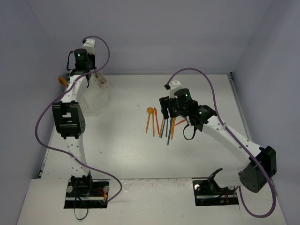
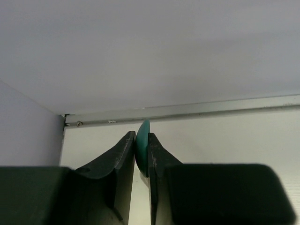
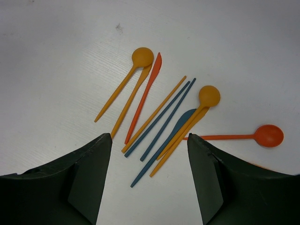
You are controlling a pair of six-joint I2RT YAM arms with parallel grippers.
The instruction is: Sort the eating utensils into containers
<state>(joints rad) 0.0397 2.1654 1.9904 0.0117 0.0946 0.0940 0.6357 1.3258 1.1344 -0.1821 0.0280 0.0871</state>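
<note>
My left gripper point(image 1: 89, 68) is held high at the back left, above the white containers point(image 1: 96, 97). In the left wrist view it point(image 2: 141, 138) is shut on the bowl of a teal spoon point(image 2: 142, 149); the spoon's handle is hidden. My right gripper point(image 1: 168, 112) is open high above the pile of utensils point(image 1: 161, 124) at mid-table. In the right wrist view the gripper point(image 3: 149, 140) frames two orange spoons point(image 3: 142, 57) point(image 3: 208, 96), a red knife point(image 3: 147, 89), a blue knife point(image 3: 174, 131), blue and orange sticks and a red spoon point(image 3: 267, 136), touching none.
The left arm hides part of the containers. A small orange and grey object point(image 1: 62, 79) lies at the table's left edge behind the arm. Grey walls close the table at the back and sides.
</note>
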